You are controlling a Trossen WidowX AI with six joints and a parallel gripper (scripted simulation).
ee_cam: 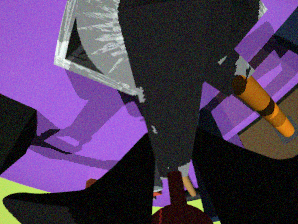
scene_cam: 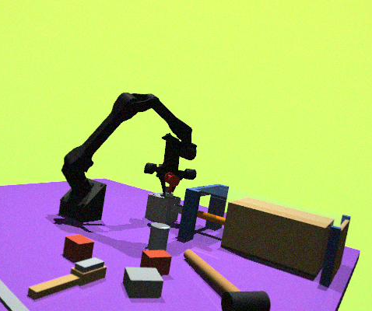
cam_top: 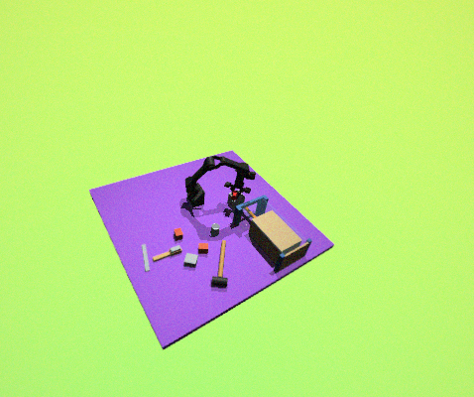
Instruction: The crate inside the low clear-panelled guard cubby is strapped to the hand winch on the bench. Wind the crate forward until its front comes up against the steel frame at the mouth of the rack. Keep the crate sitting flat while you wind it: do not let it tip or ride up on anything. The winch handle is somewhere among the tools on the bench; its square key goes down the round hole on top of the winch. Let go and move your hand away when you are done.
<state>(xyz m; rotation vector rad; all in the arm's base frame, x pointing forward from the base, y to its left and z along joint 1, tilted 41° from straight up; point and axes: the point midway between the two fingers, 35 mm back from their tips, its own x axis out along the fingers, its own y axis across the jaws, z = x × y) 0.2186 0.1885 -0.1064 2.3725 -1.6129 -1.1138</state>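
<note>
Item: black pincer [scene_cam: 168, 189], clamped on the red-knobbed winch handle [scene_cam: 171, 179], held upright. Grey box winch [scene_cam: 163, 207] sits directly beneath on the purple worktop [scene_cam: 26, 210]; orange strap [scene_cam: 210, 217] runs rightward to the tan crate [scene_cam: 276, 233].

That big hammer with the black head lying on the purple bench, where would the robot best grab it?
Probably mid-handle, coming straight down from above. The mallet lies flat, its long round wooden handle slim enough for the jaws; the black head looks too bulky.
</note>
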